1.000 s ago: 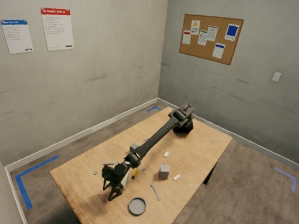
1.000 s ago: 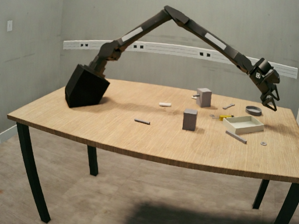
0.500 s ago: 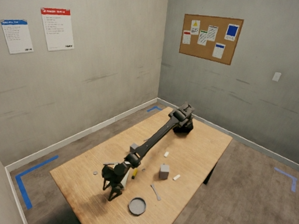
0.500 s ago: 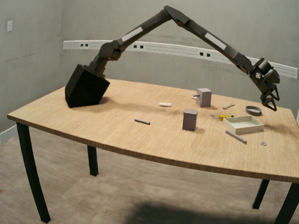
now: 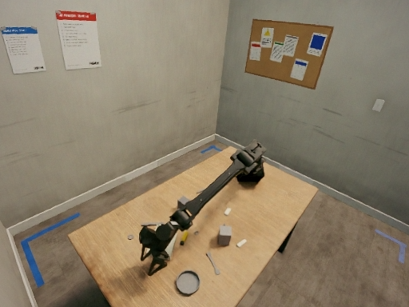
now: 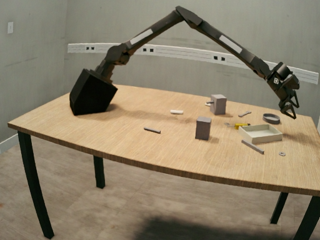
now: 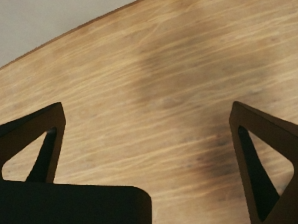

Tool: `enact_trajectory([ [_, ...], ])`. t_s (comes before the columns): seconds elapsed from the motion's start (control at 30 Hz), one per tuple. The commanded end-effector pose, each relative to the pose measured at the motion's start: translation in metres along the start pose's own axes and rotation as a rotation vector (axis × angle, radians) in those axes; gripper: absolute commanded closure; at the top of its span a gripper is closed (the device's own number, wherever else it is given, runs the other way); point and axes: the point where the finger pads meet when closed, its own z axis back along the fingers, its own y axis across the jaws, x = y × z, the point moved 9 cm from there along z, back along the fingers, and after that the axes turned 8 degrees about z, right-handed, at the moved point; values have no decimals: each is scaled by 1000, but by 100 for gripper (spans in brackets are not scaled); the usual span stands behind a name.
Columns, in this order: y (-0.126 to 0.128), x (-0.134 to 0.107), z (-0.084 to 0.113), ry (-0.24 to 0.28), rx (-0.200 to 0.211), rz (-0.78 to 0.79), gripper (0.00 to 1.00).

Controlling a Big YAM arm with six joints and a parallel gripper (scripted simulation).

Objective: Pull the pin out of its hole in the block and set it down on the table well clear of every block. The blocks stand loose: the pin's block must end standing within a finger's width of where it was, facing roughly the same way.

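Two grey blocks stand on the wooden table (image 5: 275,200) (image 6: 94,137) (image 7: 166,63). The farther block in the exterior view (image 6: 218,104) (image 5: 224,235) has a short grey pin (image 6: 210,102) sticking out of its side. The other block (image 6: 203,128) (image 5: 183,201) stands nearer the middle, partly behind the arm in the top view. My gripper (image 5: 149,264) (image 6: 289,113) (image 7: 147,111) is open and empty. It hangs above bare table near the far end from the arm's base, well away from both blocks. The wrist view shows only wood and the table's edge.
A white tray (image 6: 260,132), a grey ring dish (image 6: 271,118) (image 5: 188,282), a yellow-handled tool (image 6: 240,125) (image 5: 184,237), a wrench (image 5: 213,263) (image 6: 244,114), a grey bar (image 6: 252,147) and a washer (image 6: 282,153) (image 5: 130,237) lie near the gripper. Loose pins (image 6: 176,112) (image 6: 152,130) (image 5: 241,242) lie on the table.
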Motion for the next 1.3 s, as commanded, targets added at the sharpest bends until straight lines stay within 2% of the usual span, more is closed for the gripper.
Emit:
enact_trajectory([
  [0.0, 4, 9, 5, -15, 6, 3, 0],
  [0.47, 4, 9, 5, -15, 6, 3, 0],
  [0.5, 4, 9, 5, -15, 6, 3, 61],
  [1.27, 4, 9, 5, -15, 6, 3, 61],
])
